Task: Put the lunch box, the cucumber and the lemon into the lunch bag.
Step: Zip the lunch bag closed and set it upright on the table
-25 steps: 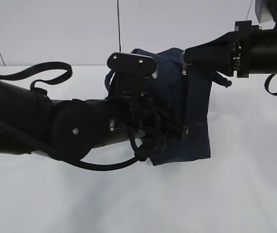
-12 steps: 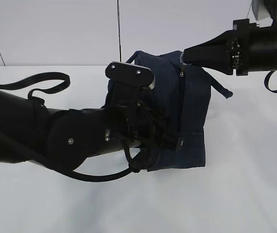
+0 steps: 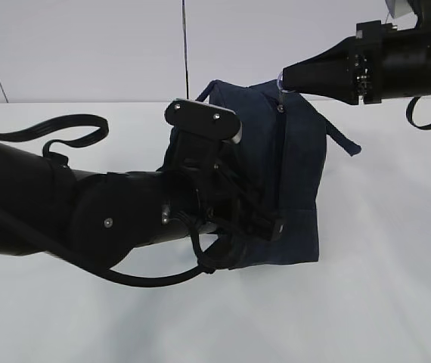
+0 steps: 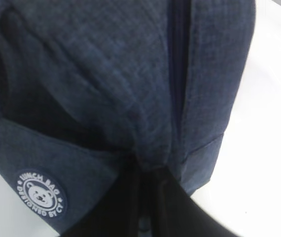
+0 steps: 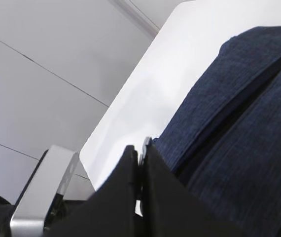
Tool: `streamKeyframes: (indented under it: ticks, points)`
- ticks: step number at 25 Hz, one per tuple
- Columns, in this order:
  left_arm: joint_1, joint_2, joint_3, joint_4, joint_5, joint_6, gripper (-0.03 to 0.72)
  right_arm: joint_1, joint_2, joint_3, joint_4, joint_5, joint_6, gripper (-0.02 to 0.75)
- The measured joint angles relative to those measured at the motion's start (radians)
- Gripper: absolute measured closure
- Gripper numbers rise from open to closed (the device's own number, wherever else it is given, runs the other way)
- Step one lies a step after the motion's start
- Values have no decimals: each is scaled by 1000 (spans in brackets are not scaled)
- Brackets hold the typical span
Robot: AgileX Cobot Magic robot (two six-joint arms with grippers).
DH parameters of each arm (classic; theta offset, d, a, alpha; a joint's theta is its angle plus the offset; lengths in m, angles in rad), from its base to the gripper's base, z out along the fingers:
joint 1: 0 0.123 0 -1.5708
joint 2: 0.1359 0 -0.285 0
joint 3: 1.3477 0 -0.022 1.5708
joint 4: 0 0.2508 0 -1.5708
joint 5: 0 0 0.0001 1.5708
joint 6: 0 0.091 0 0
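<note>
The lunch bag (image 3: 276,174) stands at centre frame on the white bench (image 3: 382,302), its zip line running top to bottom. Since a second ago its top has been drawn taller and tauter, so the zipper looks to be travelling. At upper right, the right hand (image 3: 282,78) is pinched together on the ring pull (image 3: 280,92). The left hand (image 4: 145,207) grips a fold of fabric at the bag's lower left.
</note>
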Motion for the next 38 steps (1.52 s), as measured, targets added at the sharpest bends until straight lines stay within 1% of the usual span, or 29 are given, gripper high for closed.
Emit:
streamKeyframes:
  ticks: [6,25,38]
  points:
    - [0,0,2,24,36,0,690,0,51,-54,0,8,6,731]
    - [0,0,2,26,94,0,690,2,182,-225,6,-18,26,731]
    - [0,0,2,26,134,0,690,2,291,-392,-33,-18,92,731]
